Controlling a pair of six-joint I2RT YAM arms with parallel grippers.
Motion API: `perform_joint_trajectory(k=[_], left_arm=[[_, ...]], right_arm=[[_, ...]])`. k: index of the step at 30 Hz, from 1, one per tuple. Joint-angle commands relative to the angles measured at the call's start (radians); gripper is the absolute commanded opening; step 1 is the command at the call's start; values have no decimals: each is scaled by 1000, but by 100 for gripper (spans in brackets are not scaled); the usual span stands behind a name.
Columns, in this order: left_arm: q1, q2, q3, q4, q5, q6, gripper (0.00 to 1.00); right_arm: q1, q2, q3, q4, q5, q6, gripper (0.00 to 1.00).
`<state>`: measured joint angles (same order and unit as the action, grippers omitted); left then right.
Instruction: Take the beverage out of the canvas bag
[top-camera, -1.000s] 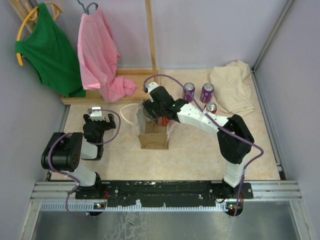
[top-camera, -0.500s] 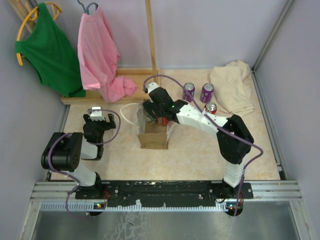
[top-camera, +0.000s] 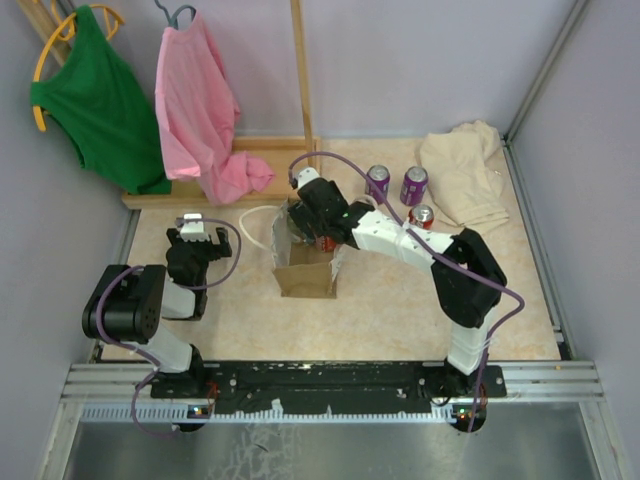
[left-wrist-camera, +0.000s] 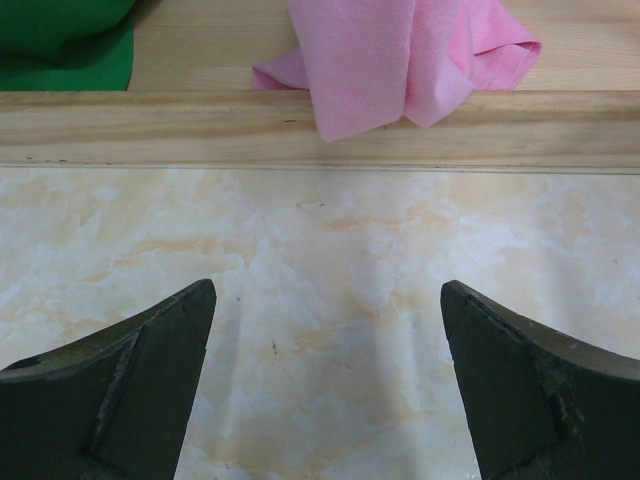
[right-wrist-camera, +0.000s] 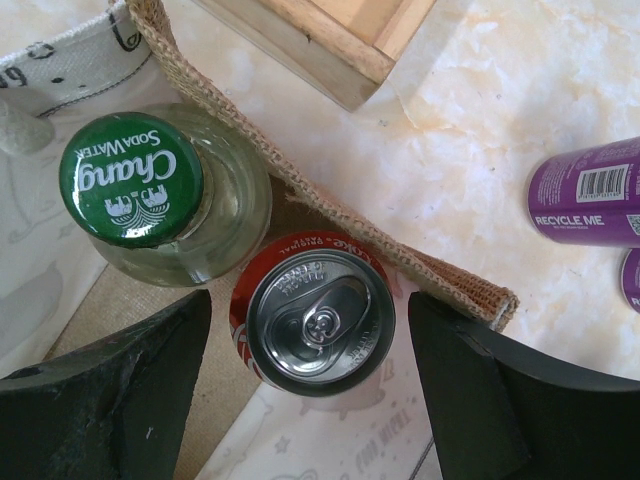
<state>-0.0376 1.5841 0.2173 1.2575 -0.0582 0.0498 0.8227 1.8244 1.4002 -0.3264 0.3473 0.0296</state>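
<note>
From above, the right claw (top-camera: 310, 236) hides what the canvas bag (top-camera: 308, 282) holds; the purple can (right-wrist-camera: 590, 195) is cropped.

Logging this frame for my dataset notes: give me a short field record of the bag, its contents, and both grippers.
bag: canvas bag, upright, open-topped
inside: green-capped bottle beside red can
right gripper: open above the bag, fingers flanking the red can
left gripper: open over the tabletop, holding nothing
outside bag: two purple cans on the table

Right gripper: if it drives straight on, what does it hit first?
Likely the red can in the canvas bag, centred between the open fingers of the right gripper; the green-capped bottle sits just off-line. Depth unclear.
</note>
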Motion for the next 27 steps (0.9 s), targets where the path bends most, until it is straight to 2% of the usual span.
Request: perform_joint_trajectory(k=[1,18,20,24,27], left_arm=[[-3,7,13,41,13,4,100],[-3,7,12,42,12,3,100],[-3,7,13,42,13,3,100],[-3,7,13,42,12,4,100],[-3,7,13,42,12,3,100]], right_arm=[[1,25,-13,14,18,8,79],[2,119,-26,40,6,14,66],[0,128,-29,41,13,16,61],[2,125,-34,41,30,17,43],[1,111,-43,47,43,12,35]])
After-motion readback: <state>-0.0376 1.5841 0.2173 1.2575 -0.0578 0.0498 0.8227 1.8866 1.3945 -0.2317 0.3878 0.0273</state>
